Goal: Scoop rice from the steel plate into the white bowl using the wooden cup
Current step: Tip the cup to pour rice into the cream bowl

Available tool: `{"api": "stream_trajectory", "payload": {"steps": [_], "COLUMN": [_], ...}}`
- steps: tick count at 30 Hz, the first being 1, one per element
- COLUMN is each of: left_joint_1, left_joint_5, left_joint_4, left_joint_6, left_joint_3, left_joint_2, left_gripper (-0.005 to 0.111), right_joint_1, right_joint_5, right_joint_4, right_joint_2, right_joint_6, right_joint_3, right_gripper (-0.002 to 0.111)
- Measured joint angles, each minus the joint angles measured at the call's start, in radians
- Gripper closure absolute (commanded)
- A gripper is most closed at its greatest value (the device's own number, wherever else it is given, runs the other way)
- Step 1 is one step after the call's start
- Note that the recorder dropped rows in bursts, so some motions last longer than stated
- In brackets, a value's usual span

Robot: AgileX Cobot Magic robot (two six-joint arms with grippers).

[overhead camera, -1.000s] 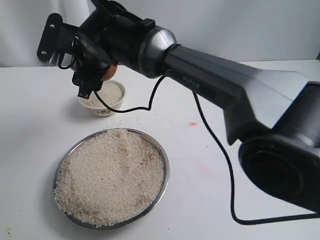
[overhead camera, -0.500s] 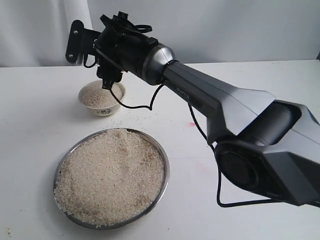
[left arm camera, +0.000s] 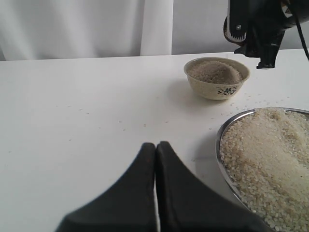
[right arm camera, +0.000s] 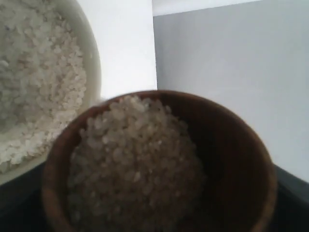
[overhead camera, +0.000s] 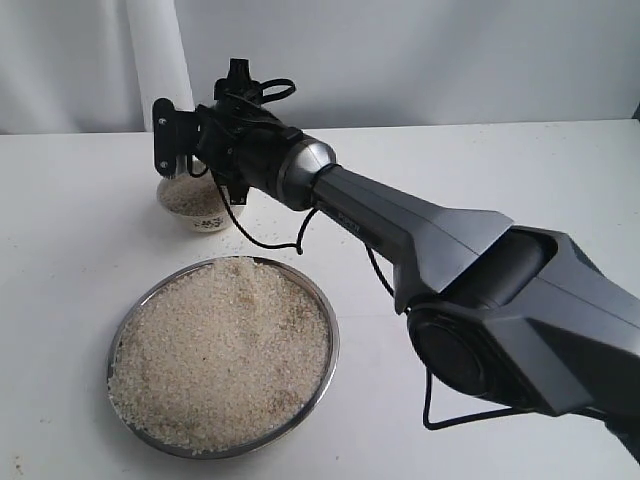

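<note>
The steel plate point(overhead camera: 331, 340) lies near the front, heaped with rice point(overhead camera: 220, 350). Behind it stands the white bowl point(overhead camera: 203, 216), also filled with rice point(left arm camera: 215, 72). My right gripper point(overhead camera: 188, 150) hovers just above the bowl's far rim. In the right wrist view it is shut on the wooden cup point(right arm camera: 227, 140), which holds rice point(right arm camera: 135, 164), and the bowl's rim point(right arm camera: 95, 63) lies right beside it. The exterior view hides the cup behind the wrist. My left gripper point(left arm camera: 155, 145) is shut and empty, held well above the table.
Loose grains lie scattered on the white table around the bowl point(left arm camera: 241, 99). A black cable point(overhead camera: 275, 240) droops from the right wrist toward the plate. The right arm point(overhead camera: 420, 230) spans the table diagonally. A small red mark point(overhead camera: 385, 247) is on the tabletop.
The right wrist has rolled round above the bowl and the arm has dropped lower and swung in. Bowl, plate and rice heap have not moved.
</note>
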State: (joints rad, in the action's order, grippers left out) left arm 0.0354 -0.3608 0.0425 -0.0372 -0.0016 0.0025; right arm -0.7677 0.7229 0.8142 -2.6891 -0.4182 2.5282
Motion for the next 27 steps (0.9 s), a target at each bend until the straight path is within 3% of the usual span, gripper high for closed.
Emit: {"api": "stream_trajectory", "payload": {"steps": [16,27], "left_joint_1": [0.000,0.000], "left_joint_5": [0.000,0.000], "left_joint_4": [0.000,0.000], "left_joint_6": [0.000,0.000], "left_joint_3": [0.000,0.000], "left_joint_2": [0.000,0.000], "left_gripper": [0.107,0.107], "right_joint_1": [-0.034,-0.034], "right_joint_5": [-0.107,-0.137], "right_joint_4": [0.314,0.407], "right_joint_2": [-0.058,-0.065], "right_joint_6": [-0.060,-0.112], "right_joint_3": [0.002,0.002], "right_gripper": [0.108,0.108]}}
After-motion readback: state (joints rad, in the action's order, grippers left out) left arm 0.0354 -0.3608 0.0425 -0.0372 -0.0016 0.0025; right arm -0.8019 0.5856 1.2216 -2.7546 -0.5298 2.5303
